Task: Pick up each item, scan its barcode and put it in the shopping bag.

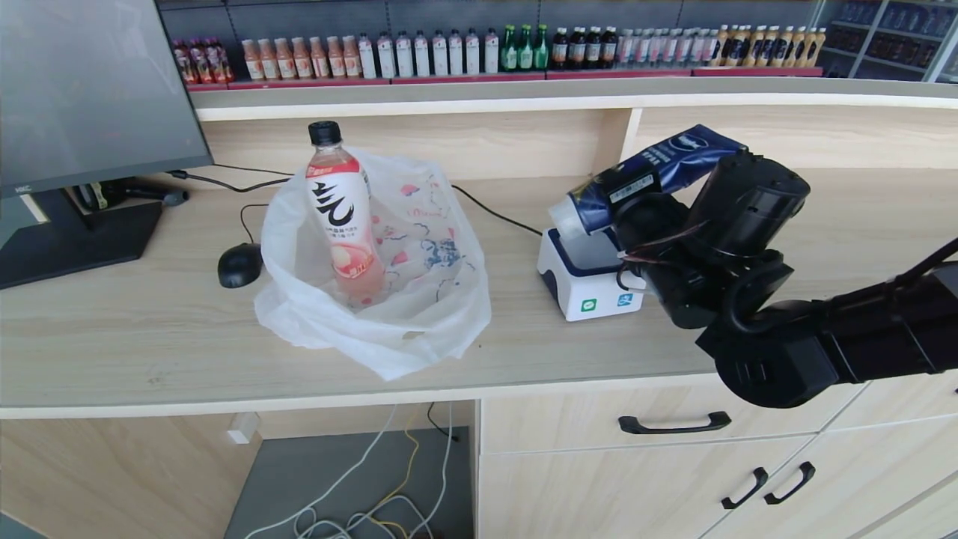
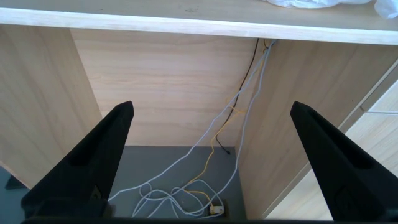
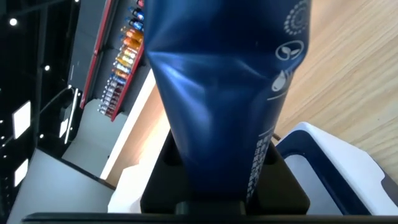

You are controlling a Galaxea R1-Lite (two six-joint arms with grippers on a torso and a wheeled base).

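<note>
While the right gripper clamps the blue tube tilted above the scanner, the shopping bag lies at nine o'clock.

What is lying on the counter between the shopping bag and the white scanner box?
In the head view, a thin black cable crosses the otherwise bare counter between the shopping bag and the scanner.
</note>
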